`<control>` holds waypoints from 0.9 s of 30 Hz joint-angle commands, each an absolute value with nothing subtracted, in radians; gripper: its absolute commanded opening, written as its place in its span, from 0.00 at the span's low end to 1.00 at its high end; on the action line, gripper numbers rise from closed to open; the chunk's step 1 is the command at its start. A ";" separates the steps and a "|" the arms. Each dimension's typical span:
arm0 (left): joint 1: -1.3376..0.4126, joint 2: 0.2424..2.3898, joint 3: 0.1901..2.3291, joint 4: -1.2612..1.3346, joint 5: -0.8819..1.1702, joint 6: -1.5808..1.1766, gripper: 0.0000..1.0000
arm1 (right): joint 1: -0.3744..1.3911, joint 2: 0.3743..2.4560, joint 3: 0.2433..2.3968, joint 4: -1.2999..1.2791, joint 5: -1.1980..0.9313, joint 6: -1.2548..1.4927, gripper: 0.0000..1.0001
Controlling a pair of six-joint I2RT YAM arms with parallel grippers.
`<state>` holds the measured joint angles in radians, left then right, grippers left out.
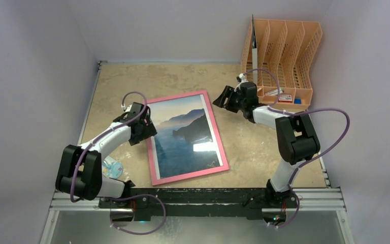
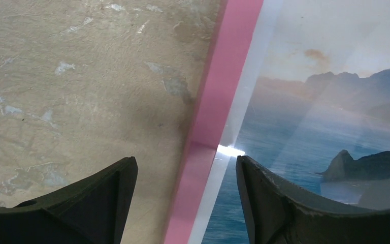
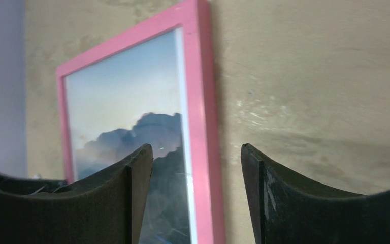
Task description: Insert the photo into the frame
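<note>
The frame [image 1: 189, 176], with a thin pink edge, lies flat and face up in the middle of the table. The photo [image 1: 185, 137] of blue sea and dark cliffs sits inside it, behind the pane. My left gripper [image 1: 150, 129] hangs over the frame's left side, open. In the left wrist view its fingers [image 2: 185, 161] straddle the pink edge [image 2: 218, 101] and the photo's white border [image 2: 310, 132] without touching them. My right gripper [image 1: 219, 97] is open just off the frame's far right corner. In the right wrist view the pink edge [image 3: 203, 101] and the photo [image 3: 127, 101] show between its spread fingers [image 3: 197, 148].
An orange file rack [image 1: 284, 51] stands at the back right, with a dark and white sheet [image 1: 254, 40] upright in its leftmost slot and small items [image 1: 284, 96] at its base. A small clear packet [image 1: 112, 168] lies beside the left arm. Walls close in on three sides.
</note>
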<state>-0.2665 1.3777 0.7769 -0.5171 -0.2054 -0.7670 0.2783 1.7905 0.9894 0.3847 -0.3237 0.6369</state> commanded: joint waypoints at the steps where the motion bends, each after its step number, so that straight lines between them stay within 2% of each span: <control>1: -0.258 1.348 0.749 -0.464 -0.260 -0.797 0.74 | 0.307 1.758 1.038 0.192 -0.137 0.554 0.68; 8: -0.259 1.400 0.730 -0.321 -0.044 -0.738 0.72 | 0.384 1.757 0.984 0.128 -0.112 0.556 0.75; 14: -0.259 1.481 0.841 -0.313 -0.005 -0.708 0.70 | 0.414 1.792 0.995 0.153 -0.209 0.582 0.74; 23: -0.259 1.681 1.003 -0.245 0.173 -0.732 0.68 | 0.435 1.871 1.114 0.177 -0.303 0.600 0.67; 27: -0.258 1.715 1.078 -0.294 0.088 -0.732 0.68 | 0.443 1.884 1.169 0.167 -0.252 0.606 0.67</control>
